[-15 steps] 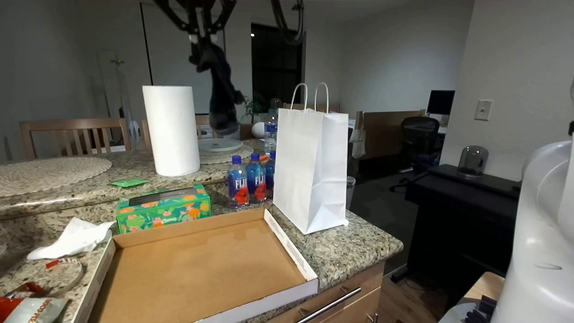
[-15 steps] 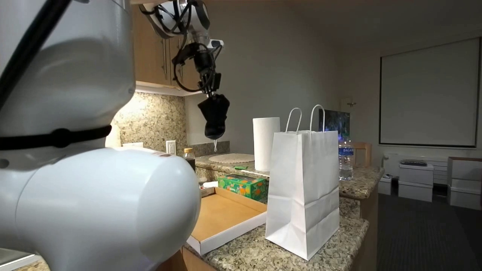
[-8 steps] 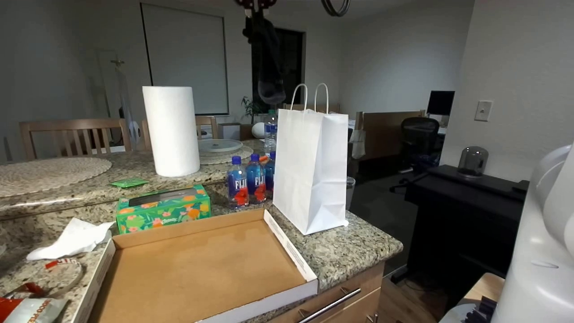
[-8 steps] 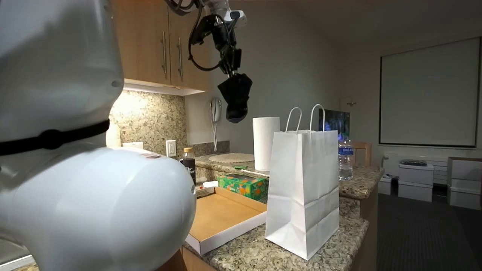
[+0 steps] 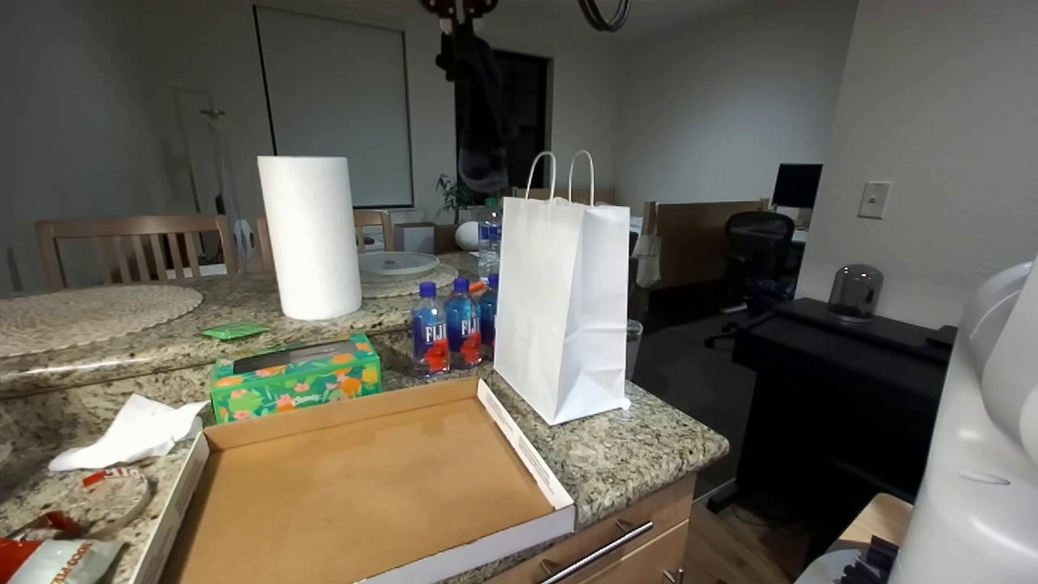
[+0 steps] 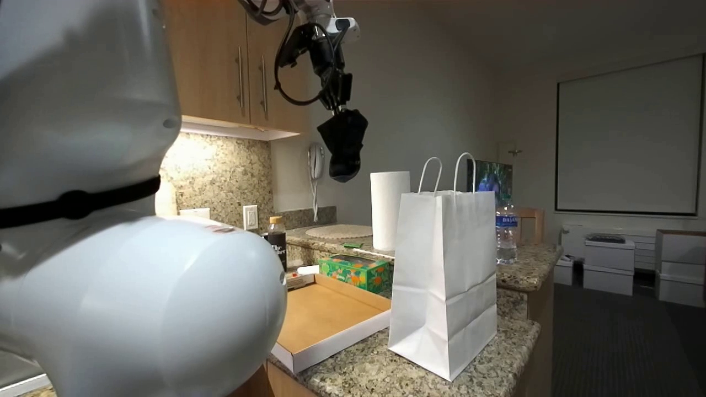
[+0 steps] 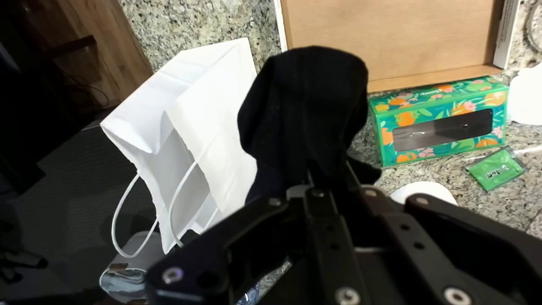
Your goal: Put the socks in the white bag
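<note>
The black socks (image 5: 482,113) hang as one dark bundle from my gripper (image 6: 338,110), which is shut on their upper end. In the wrist view the bundle of socks (image 7: 302,106) spreads beyond the fingertips and hides them in part. The white bag (image 6: 441,275) stands upright on the counter, its mouth open and both twisted handles up. In both exterior views the socks are held higher than the bag's rim and off to one side of it. From the wrist, the white bag (image 7: 216,123) lies left of the socks, with part of its inside showing.
A shallow cardboard tray (image 5: 365,478) lies beside the bag. Close by are a floral tissue box (image 5: 296,377), several water bottles (image 5: 462,324) and a tall paper towel roll (image 5: 312,235). The counter edge (image 5: 697,446) runs just past the bag.
My gripper and the hanging socks have risen and come sideways closer to the bag over the past second. Through the last half second they have barely shifted. The bag has stayed put.
</note>
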### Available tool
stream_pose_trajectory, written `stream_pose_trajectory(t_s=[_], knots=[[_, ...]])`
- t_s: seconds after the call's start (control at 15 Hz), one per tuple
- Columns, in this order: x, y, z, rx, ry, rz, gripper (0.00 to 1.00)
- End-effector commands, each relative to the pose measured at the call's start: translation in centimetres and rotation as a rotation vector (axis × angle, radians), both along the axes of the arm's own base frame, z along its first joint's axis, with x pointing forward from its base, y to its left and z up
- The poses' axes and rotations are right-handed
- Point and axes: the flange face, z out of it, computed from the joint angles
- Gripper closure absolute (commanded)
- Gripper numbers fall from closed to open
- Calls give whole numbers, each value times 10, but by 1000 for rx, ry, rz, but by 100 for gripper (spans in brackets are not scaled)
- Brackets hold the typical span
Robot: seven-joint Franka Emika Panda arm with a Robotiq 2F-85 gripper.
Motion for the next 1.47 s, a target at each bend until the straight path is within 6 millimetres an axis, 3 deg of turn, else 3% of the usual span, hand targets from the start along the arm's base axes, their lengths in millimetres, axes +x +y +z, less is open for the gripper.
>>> stream_pose_trajectory(t_s=[0.0, 0.27, 0.47, 0.73, 1.0, 1.2, 1.4], knots=[[13, -15, 15, 42, -16, -73, 92], [27, -61, 46, 90, -91, -278, 92], [41, -109, 64, 143, -132, -424, 92], [61, -170, 60, 226, -132, -608, 92], [63, -223, 54, 289, -119, -808, 92], [53, -253, 61, 350, -132, -951, 92], [47, -269, 63, 407, -146, -1095, 92]])
